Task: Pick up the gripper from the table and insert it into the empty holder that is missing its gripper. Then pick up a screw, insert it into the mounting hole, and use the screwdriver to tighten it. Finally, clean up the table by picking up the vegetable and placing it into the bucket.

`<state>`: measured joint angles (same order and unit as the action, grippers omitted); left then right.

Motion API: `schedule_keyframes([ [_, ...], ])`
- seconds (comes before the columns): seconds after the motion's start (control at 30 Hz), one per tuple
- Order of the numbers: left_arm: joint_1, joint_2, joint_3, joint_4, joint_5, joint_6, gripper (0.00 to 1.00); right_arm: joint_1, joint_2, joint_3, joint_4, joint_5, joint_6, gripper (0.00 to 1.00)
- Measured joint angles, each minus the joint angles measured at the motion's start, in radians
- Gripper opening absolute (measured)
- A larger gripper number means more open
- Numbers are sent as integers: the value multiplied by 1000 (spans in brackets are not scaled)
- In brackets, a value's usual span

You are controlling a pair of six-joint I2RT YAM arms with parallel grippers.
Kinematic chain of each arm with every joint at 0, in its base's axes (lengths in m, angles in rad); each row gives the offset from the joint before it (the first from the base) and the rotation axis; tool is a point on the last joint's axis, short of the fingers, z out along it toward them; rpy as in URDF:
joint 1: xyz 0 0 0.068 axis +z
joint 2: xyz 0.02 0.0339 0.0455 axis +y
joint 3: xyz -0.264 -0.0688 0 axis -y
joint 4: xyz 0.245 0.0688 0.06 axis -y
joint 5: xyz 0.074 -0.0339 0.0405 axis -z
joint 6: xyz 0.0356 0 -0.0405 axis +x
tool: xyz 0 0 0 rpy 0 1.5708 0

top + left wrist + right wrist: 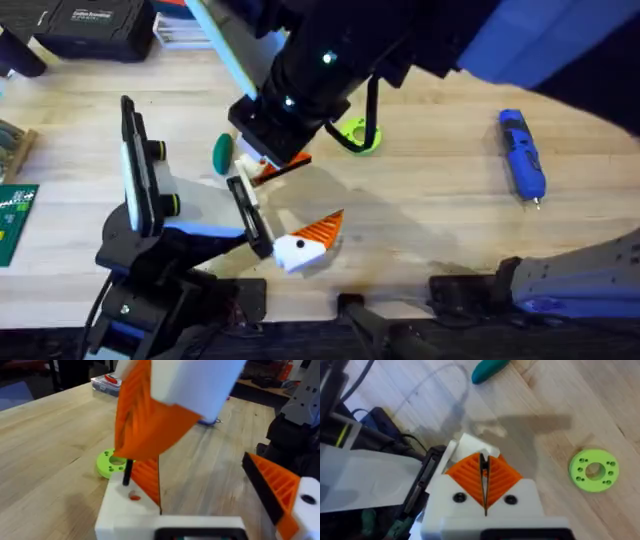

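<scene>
Here the right gripper (484, 467) was closed on a thin black screw (126, 471), held upright with its tip at the white holder (120, 510), just beside the seated orange gripper (149, 480). The left gripper (205, 475) stood open and empty.

Wooden table (420, 215): screwdriver (522, 156), vegetable (222, 151), lime-green disc (357, 133), black case (92, 27).

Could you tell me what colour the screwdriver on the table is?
Blue, clearest in the overhead view: the screwdriver lies on the table.
</scene>
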<state>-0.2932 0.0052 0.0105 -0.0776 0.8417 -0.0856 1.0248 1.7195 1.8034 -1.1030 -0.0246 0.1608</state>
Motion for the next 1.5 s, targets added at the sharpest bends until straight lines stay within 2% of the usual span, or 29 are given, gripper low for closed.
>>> schedule_keyframes([
  [1.5,0,0,0,-1,0,-5,985,3,52,1,3,-36,3,7],
])
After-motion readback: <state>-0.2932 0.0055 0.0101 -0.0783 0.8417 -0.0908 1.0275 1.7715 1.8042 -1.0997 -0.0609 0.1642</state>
